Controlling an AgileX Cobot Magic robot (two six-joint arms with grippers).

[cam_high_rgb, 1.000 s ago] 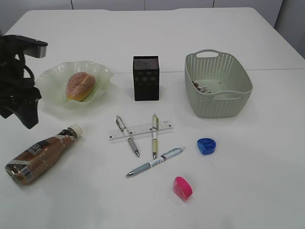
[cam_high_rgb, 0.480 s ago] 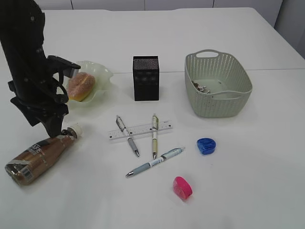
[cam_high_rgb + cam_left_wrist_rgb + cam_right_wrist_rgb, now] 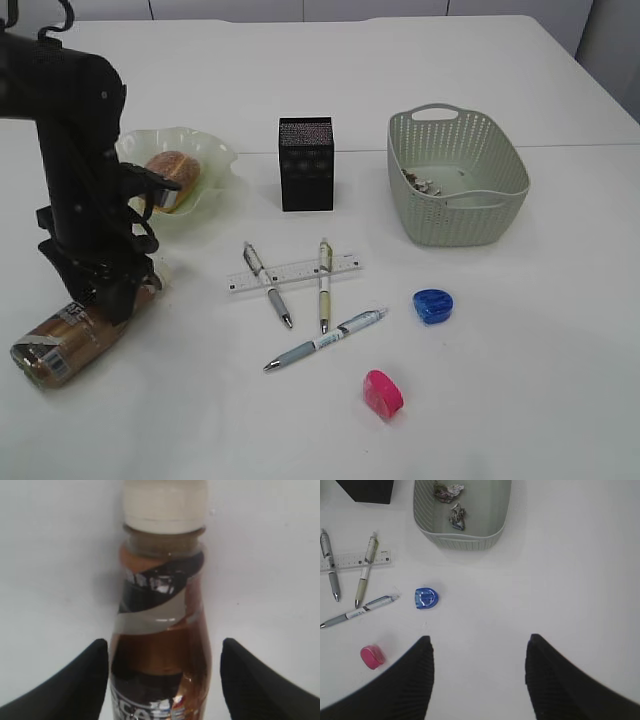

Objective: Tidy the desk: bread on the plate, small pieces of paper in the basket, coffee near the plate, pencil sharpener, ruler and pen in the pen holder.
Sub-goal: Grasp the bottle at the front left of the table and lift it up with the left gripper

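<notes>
Left tool [image 3: 162, 680] has been lowered over the coffee bottle [image 3: 161, 630].
Its jaws are spread either side of the bottle lying on the tabletop [image 3: 520, 400], not yet gripped.

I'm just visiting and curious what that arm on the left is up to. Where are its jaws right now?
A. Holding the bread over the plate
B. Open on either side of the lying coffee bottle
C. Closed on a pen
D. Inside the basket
B: the left wrist view shows the coffee bottle lying on the desk between the open jaws of the left gripper, one on each side.
</notes>
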